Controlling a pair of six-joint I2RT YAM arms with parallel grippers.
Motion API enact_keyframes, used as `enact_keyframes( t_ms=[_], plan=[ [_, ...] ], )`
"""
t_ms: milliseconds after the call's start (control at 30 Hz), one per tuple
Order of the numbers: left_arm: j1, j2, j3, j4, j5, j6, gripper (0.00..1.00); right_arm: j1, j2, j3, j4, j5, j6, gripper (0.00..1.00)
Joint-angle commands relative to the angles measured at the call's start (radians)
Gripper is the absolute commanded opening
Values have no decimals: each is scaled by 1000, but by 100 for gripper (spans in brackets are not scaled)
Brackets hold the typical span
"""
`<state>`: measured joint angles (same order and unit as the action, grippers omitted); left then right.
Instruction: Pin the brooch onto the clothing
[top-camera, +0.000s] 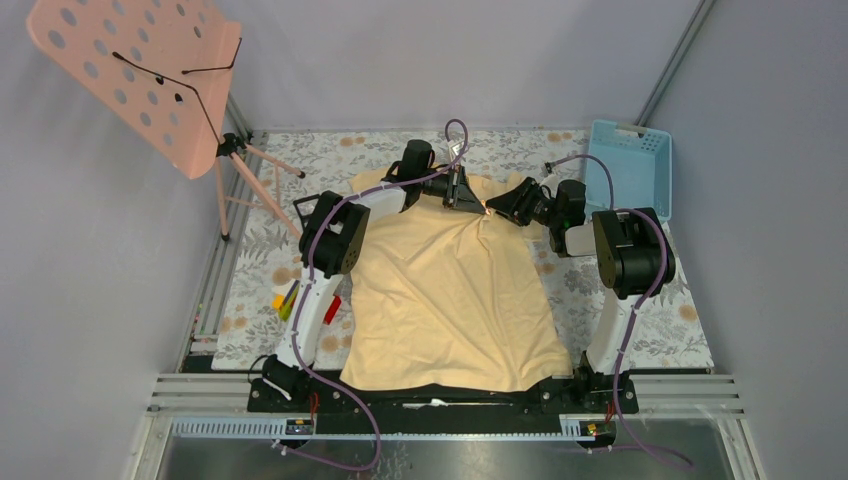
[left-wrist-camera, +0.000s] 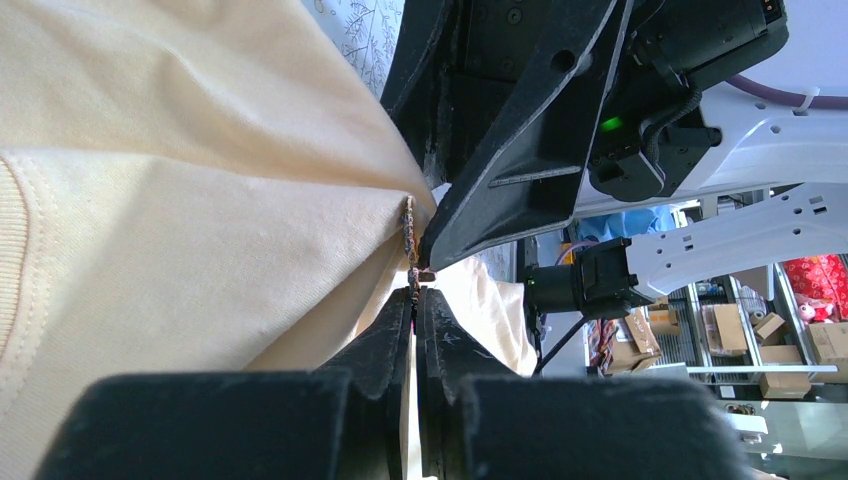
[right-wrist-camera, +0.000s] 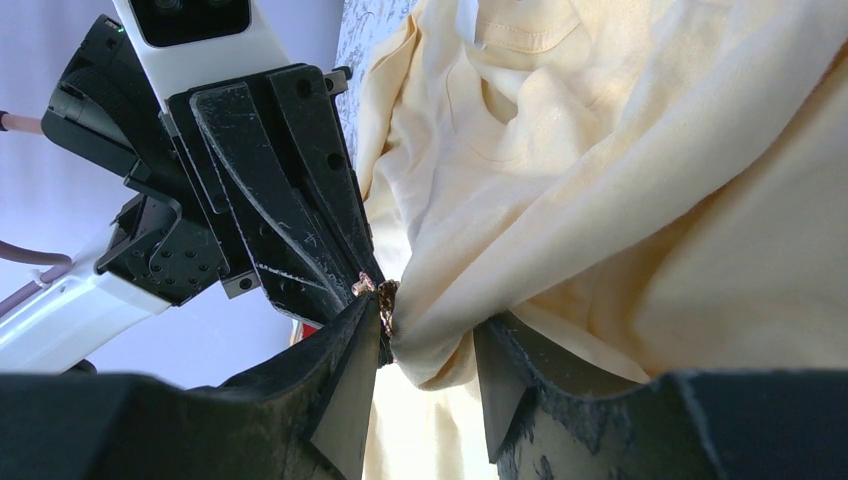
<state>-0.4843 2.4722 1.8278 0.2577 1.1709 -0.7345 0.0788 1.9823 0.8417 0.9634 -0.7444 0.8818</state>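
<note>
Slip risk: left gripper (left-wrist-camera: 415, 295), fingers pressed together, pinches brooch (right-wrist-camera: 384, 293) by its edge near collar (right-wrist-camera: 520, 38) of T-shirt (top-camera: 450, 290), right gripper (right-wrist-camera: 430, 315) clamps a bunched fold just beside it, so a tug on that fold could likely twist the brooch free before the pin bites.

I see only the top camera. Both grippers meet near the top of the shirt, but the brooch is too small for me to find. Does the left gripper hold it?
Observer: Yes. In the left wrist view the left gripper is shut, with the brooch at its fingertips, edge-on against the clothing.
Operator: And what does the right gripper do?
Observer: The right wrist view shows the right gripper pinching a raised fold of the clothing, with the brooch just beside that fold. I cannot tell if the pin is through the cloth.
</note>
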Motion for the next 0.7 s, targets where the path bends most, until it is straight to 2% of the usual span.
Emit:
enact_keyframes(
  t_ms=[0, 667],
  plan=[
    [-13, -27, 19, 71, 82, -3, 0, -9, -38, 7, 54, 79, -9, 45],
    [-13, -30, 14, 68, 72, 3, 0, -36, -81, -10, 63, 76, 1, 45]
  ],
)
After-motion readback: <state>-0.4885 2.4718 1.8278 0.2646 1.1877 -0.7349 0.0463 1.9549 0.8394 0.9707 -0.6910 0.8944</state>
